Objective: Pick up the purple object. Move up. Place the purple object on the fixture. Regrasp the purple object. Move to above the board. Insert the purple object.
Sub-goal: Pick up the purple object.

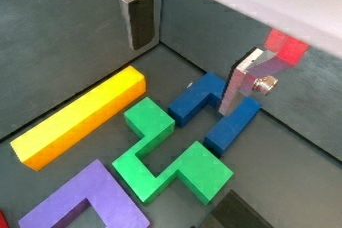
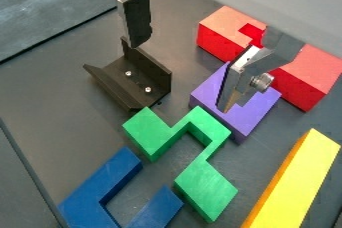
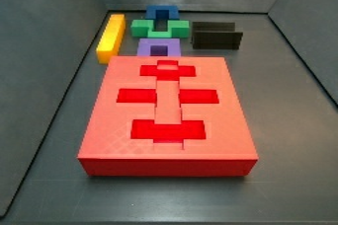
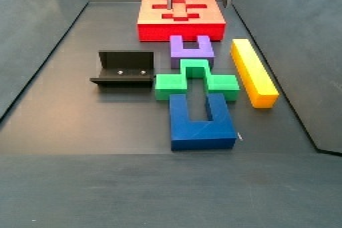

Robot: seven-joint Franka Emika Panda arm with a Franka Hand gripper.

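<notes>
The purple object (image 4: 191,46) lies flat on the floor between the red board (image 4: 150,14) and the green and blue blocks, prongs toward the board. It shows in both wrist views (image 1: 83,204) (image 2: 251,114) and in a side view (image 3: 158,48). My gripper (image 2: 185,72) hangs open and empty above the floor near the purple object, also seen in a wrist view (image 1: 185,77). One finger (image 2: 238,80) overlaps the purple object in view; the other finger (image 2: 136,17) is above the fixture (image 2: 130,80). The fixture also shows in both side views (image 4: 123,69) (image 3: 218,37).
A yellow bar (image 4: 253,70) lies beside the green block and the purple object. The board (image 3: 165,111) has cross- and bar-shaped cutouts. Dark walls close in the floor on all sides.
</notes>
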